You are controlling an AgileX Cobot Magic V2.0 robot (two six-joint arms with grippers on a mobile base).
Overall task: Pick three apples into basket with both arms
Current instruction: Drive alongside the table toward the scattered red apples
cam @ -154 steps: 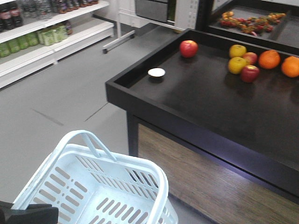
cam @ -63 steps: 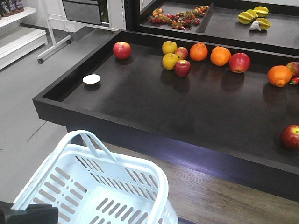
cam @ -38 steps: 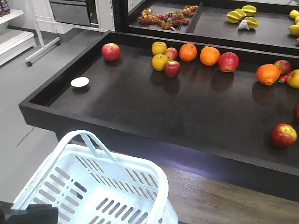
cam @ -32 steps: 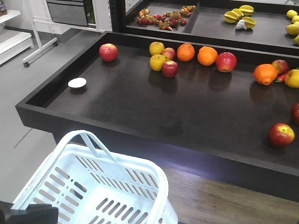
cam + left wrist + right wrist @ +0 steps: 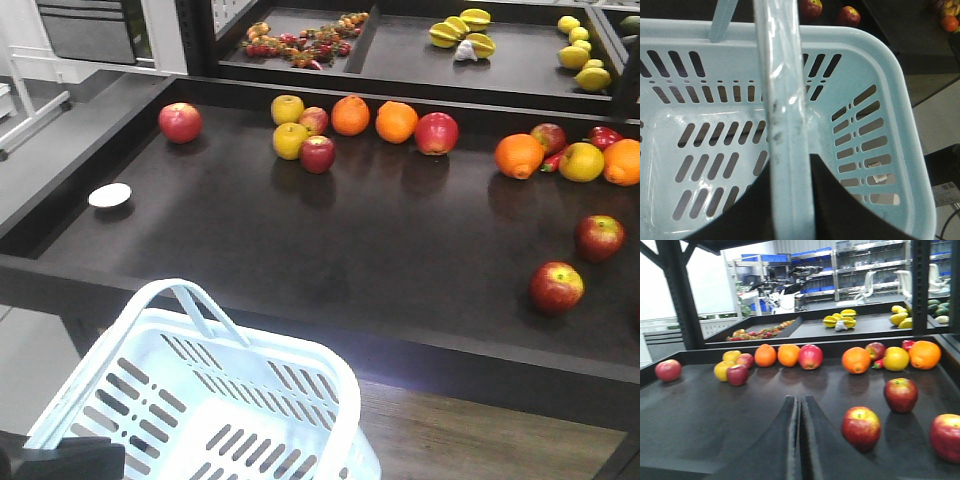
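Left gripper is clamped on the basket handle, right gripper is seen closed over a black table strewn with red apples and oranges, shelving behind

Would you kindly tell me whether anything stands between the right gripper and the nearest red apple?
Nothing visible does: only the bare dark table lies between the right gripper and the nearest red apple, ahead to its right.

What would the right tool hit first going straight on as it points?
Likely the red apple in the back row; the tray before it looks free, though depth is unclear.
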